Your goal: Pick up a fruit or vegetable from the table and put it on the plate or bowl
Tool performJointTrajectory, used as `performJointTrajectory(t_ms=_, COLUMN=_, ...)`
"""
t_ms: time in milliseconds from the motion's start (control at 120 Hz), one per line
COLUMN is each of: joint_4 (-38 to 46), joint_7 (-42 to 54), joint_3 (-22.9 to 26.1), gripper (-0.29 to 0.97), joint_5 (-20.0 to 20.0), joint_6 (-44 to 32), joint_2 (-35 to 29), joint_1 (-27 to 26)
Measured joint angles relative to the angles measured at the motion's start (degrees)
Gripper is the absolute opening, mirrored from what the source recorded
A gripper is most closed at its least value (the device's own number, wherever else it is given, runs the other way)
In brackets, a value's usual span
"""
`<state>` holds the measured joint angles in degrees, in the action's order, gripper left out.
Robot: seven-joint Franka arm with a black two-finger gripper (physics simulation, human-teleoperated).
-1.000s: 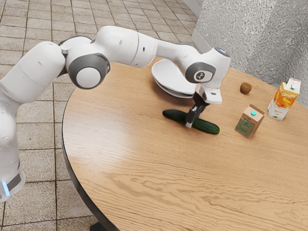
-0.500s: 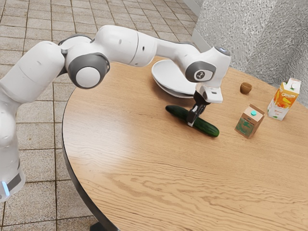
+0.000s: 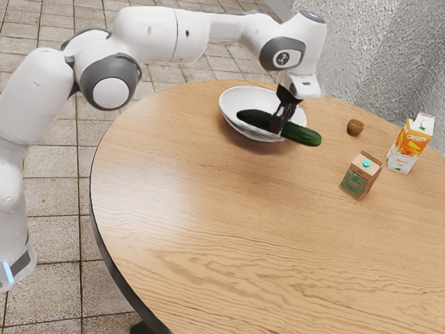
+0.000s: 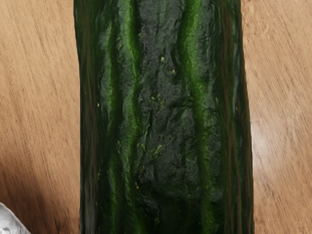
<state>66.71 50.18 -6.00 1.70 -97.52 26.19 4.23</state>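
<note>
A long dark green cucumber (image 3: 306,135) hangs in the air, level, with my gripper (image 3: 279,123) shut on its middle. One end of it lies over the white plate (image 3: 236,108) at the back of the round wooden table (image 3: 229,229); the other end sticks out past the plate's rim toward the exterior view's right. Close under my hand the cucumber (image 4: 161,117) shows as a bumpy green skin, with wood on both sides and a bit of the white plate (image 4: 7,222) at a corner.
A small brown cup (image 3: 355,126) stands to the right of the plate. A green and brown carton (image 3: 360,175) and an orange juice carton (image 3: 410,142) stand near the table's right edge. A grey textured wall (image 3: 375,42) rises behind.
My gripper has lifted the cucumber off the table and carried it up and back, from the wood in front of the plate to above the plate's near rim.
</note>
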Motion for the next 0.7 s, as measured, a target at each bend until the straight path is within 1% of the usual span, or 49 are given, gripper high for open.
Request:
performJointTrajectory(t_ms=142, joint_4=-1.94, joint_7=1.27, joint_3=-6.63, gripper=0.19, joint_5=2.82, joint_6=1.6, joint_2=0.12, joint_1=0.5)
performJointTrajectory(t_ms=242, joint_4=-6.48, joint_7=2.24, joint_3=-8.05, gripper=0.2, joint_5=4.96, joint_6=1.95, joint_2=2.4, joint_1=1.65)
performJointTrajectory(t_ms=350, joint_4=-7.85, joint_7=3.24, joint_3=-10.18, gripper=0.2, joint_5=6.37, joint_6=1.2, joint_2=3.18, joint_1=2.04)
performJointTrajectory(t_ms=425, joint_4=-7.89, joint_7=4.11, joint_3=-10.76, gripper=0.39, joint_5=7.23, joint_6=0.85, joint_2=3.27, joint_1=2.09)
performJointTrajectory(t_ms=492, joint_4=-7.91, joint_7=4.81, joint_3=-10.9, gripper=0.5, joint_5=7.68, joint_6=0.66, joint_2=3.41, joint_1=2.09)
performJointTrajectory(t_ms=583, joint_4=-7.93, joint_7=5.67, joint_3=-10.92, gripper=0.59, joint_5=8.01, joint_6=0.64, joint_2=3.46, joint_1=2.06)
performJointTrajectory(t_ms=700, joint_4=-7.97, joint_7=6.77, joint_3=-10.2, gripper=0.64, joint_5=8.19, joint_6=2.62, joint_2=2.52, joint_1=1.59)
